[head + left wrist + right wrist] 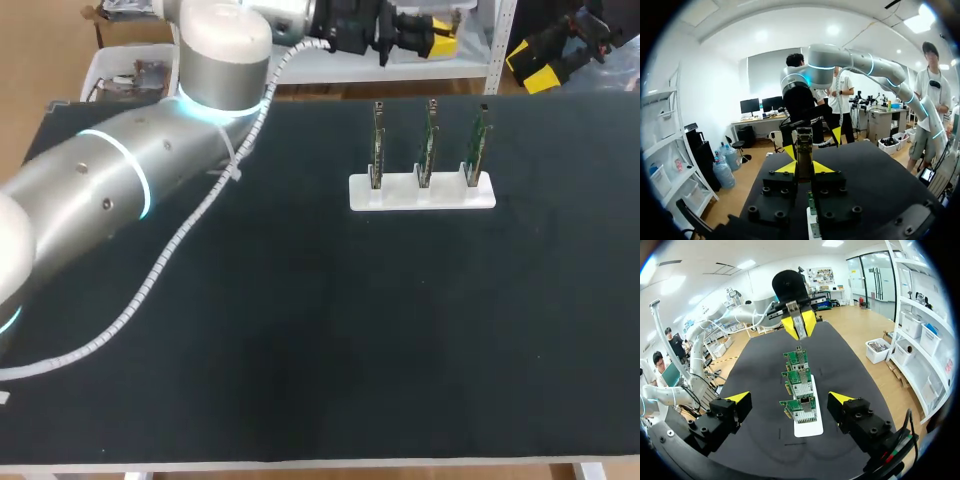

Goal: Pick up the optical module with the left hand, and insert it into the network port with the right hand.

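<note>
The optical module (pixel 803 146), a small metal-cased block, is pinched upright between the yellow tips of my left gripper (pixel 805 167), which is shut on it. In the right wrist view the same left gripper (pixel 797 322) hangs above the far end of the row of cards, with the module (pixel 799 326) in it. Three green network cards (pixel 799 385) stand upright in a white holder (pixel 809 429) on the black table (pixel 300 330). My right gripper (pixel 789 399) is wide open, above the near end of that row, holding nothing. In the head view the holder (pixel 422 192) sits at the back right.
My left arm (pixel 110 190) lies across the table's back left and bends along the far edge. A ribbed cable (pixel 170 250) hangs from it down toward the mat. The black mat reaches the table's front edge (pixel 320 466).
</note>
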Robot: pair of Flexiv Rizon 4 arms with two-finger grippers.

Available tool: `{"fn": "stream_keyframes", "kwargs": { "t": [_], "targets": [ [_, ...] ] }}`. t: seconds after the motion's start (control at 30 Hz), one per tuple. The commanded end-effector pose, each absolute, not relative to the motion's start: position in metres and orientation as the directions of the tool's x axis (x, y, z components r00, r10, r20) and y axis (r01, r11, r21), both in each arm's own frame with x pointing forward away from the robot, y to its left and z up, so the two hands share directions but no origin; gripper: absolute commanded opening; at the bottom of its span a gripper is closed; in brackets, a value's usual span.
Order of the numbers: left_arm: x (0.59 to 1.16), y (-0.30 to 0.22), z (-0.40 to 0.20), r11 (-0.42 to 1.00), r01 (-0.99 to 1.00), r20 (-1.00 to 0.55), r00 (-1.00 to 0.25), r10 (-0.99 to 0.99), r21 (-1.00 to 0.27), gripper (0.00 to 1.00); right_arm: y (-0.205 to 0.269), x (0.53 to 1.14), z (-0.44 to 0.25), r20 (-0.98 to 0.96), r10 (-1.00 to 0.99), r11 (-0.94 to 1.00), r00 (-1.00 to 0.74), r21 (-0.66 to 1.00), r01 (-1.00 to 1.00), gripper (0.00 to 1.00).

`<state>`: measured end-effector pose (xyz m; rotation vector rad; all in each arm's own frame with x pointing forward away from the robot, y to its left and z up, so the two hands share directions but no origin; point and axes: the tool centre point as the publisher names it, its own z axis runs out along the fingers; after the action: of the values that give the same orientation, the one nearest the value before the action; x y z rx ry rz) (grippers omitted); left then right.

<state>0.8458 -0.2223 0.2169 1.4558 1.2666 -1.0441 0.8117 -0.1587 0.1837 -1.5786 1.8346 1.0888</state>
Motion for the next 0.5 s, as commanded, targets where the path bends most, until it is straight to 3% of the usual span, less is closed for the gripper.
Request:
{"fn": "stream_keyframes", "kwargs": {
  "t": [0.03,0.5],
  "targets": [
    [0.857,-0.234,0.211,-0.262,0.964,-0.973,0.106,0.205,0.049,0.0,-0.16,0.82,0.184,-0.782,-0.584,-0.107,-0.217,0.339,-0.935,1.0],
    [0.852,-0.248,0.197,-0.211,0.977,-0.987,0.045,0.153,0.012,0.0,-0.16,0.82,0.184,-0.782,-0.584,-0.107,-0.217,0.339,-0.935,1.0]
  ]
}}
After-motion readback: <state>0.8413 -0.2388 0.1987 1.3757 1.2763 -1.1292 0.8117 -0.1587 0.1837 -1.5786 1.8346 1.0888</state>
